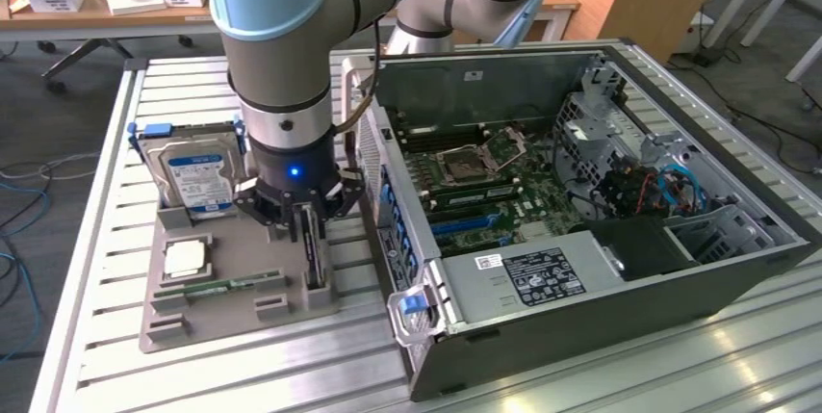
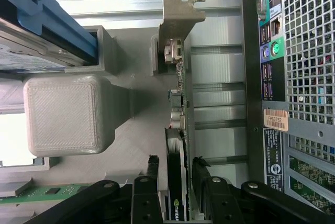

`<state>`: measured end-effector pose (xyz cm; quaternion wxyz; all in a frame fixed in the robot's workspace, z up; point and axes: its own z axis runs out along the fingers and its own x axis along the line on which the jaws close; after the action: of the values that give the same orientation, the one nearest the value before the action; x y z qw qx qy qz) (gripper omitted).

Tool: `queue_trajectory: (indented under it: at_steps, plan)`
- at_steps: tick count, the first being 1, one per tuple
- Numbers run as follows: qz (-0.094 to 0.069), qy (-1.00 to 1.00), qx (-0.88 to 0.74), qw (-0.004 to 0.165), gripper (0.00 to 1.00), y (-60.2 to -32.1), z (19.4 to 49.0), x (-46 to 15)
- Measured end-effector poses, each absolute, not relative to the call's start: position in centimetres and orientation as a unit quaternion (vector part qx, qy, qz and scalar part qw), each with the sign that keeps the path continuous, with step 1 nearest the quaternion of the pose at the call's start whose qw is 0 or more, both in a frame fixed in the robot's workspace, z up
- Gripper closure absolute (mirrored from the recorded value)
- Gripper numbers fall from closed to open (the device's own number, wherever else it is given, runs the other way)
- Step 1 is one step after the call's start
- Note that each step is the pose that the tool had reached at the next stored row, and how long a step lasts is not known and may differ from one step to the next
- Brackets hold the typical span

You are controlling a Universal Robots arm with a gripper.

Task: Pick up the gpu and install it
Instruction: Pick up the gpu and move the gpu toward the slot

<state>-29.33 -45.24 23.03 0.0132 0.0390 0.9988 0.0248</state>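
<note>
A slatted metal table [image 1: 103,355] carries everything, and on the exterior view's right the open computer case [image 1: 617,307] lies on its side with its motherboard [image 1: 495,177] exposed. The arm [image 1: 289,76] reaches straight down, close beside the case, over a gray tray [image 1: 212,322] on the exterior view's left. A hard drive [image 1: 195,177] with a blue-white label stands at the tray's far end, held in blue rails. The gpu [image 2: 180,114] stands on edge in a slot of the tray, on the side nearest the case, its silver bracket [image 2: 178,12] at the end away from the gripper. The gripper [image 2: 176,161] is lowered over the card, one black finger on each face; the fingers [image 2: 153,182] stand apart and straddle it, with a thin gap showing on one side, so the card is not clamped. A square processor chip [image 1: 187,257] lies flat in the tray beside the gripper, and a narrow green memory stick [image 1: 218,288] lies just in front of it
</note>
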Motion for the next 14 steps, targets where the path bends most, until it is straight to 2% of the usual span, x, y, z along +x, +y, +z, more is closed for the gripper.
queue_trajectory:
  at_steps: [14]
  plan:
    - [0.025, 0.999, 0.039, 0.013, 0.61, -45.23, 23.03, -29.32]
